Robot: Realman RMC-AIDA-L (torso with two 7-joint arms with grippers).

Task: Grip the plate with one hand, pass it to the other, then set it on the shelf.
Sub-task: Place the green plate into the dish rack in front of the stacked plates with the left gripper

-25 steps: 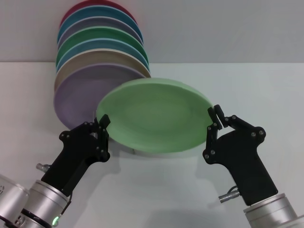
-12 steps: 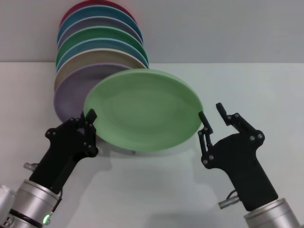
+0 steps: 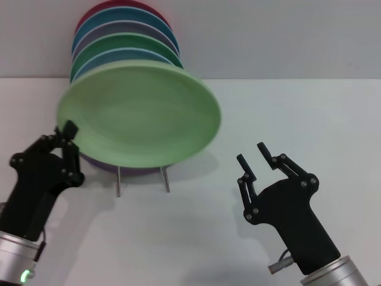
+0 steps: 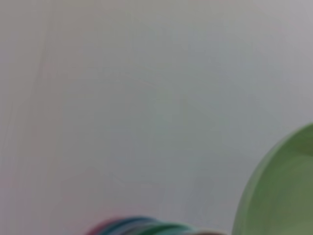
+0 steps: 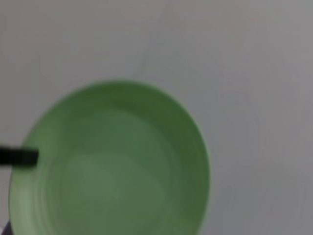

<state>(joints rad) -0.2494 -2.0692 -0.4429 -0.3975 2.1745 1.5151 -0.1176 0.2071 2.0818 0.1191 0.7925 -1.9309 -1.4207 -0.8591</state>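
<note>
The left gripper [image 3: 67, 132], its arm angled up from the near left, has its fingers clamped on the left rim of the plate [image 3: 140, 116], holding it tilted in the air in front of the plates standing in the shelf [image 3: 143, 177]. The right gripper [image 3: 255, 159] stands apart over the tabletop [image 3: 309, 119], fingers spread and empty, pointing forward.

Pale mint-green plate [image 3: 140, 116], plain and unpatterned, black left gripper [image 3: 66, 138] and black right gripper [image 3: 255, 159] on silver wrists, racked plates [image 3: 122, 36] crimson, blue, lavender, dark green, silver wire shelf [image 3: 143, 179], white table [image 3: 297, 113].
</note>
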